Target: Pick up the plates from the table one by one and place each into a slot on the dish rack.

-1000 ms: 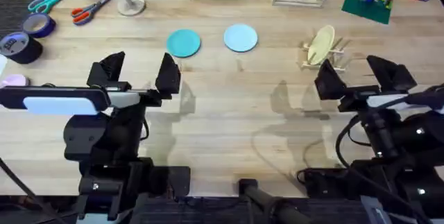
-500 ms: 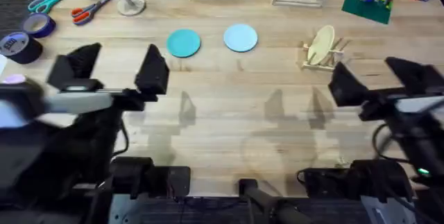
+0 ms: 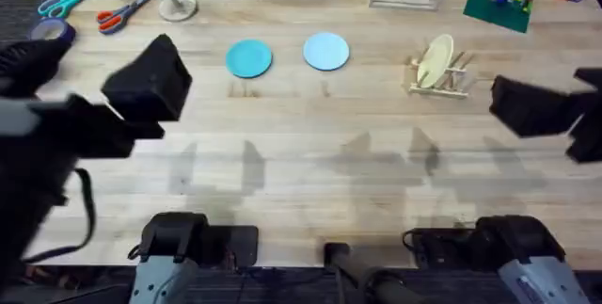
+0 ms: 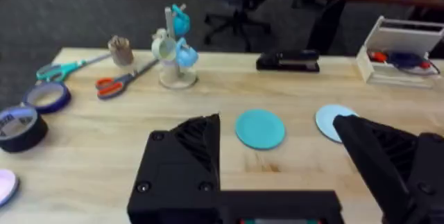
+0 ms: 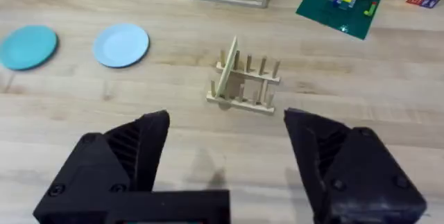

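Overhead: the teal plate (image 3: 249, 58) and the light-blue plate (image 3: 326, 50) lie flat side by side, apart, on the tabletop (image 3: 310, 153) toward twelve o'clock. The dish rack (image 3: 442, 71) stands at about two o'clock, a cream plate (image 3: 434, 60) upright in one slot. The left hand (image 3: 85, 78) hangs large and dark at nine o'clock, the right hand (image 3: 555, 106) at three.

Left wrist view: the left hand (image 4: 284, 161) is spread wide and empty, both plates lying beyond it (scissors (image 4: 121, 82) farther off).

Right wrist view: the right hand (image 5: 225, 154) is released, fingers wide, the rack just beyond the gap.
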Robot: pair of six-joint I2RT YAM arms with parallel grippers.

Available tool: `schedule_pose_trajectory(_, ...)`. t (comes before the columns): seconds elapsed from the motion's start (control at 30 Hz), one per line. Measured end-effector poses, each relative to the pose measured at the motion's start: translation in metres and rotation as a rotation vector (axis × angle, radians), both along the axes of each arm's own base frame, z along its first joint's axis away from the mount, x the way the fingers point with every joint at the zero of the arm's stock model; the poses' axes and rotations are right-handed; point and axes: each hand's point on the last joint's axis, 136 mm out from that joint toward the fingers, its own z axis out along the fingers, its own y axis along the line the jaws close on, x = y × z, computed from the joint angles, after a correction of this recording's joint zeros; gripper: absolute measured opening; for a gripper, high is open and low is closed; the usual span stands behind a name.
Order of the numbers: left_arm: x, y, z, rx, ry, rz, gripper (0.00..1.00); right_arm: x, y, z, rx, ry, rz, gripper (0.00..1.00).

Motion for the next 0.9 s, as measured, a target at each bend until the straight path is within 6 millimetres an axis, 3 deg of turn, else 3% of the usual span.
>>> schedule_pose_trajectory(0.33,0.015,-0.008,0.025,-0.033,0.253,-0.039,0.993,0.036,0.0,0.039,-0.001,0.126,0.0,0.994)
schedule_pose_trajectory(0.7,0.05,-0.021,0.03,-0.076,0.552,-0.101,0.993,0.055,0.0,0.039,-0.002,0.337,0.0,0.995)
schedule_pose_trajectory(0.9,0.074,-0.023,0.021,-0.084,0.636,-0.106,0.993,0.073,0.0,0.042,-0.002,0.341,0.0,0.995)
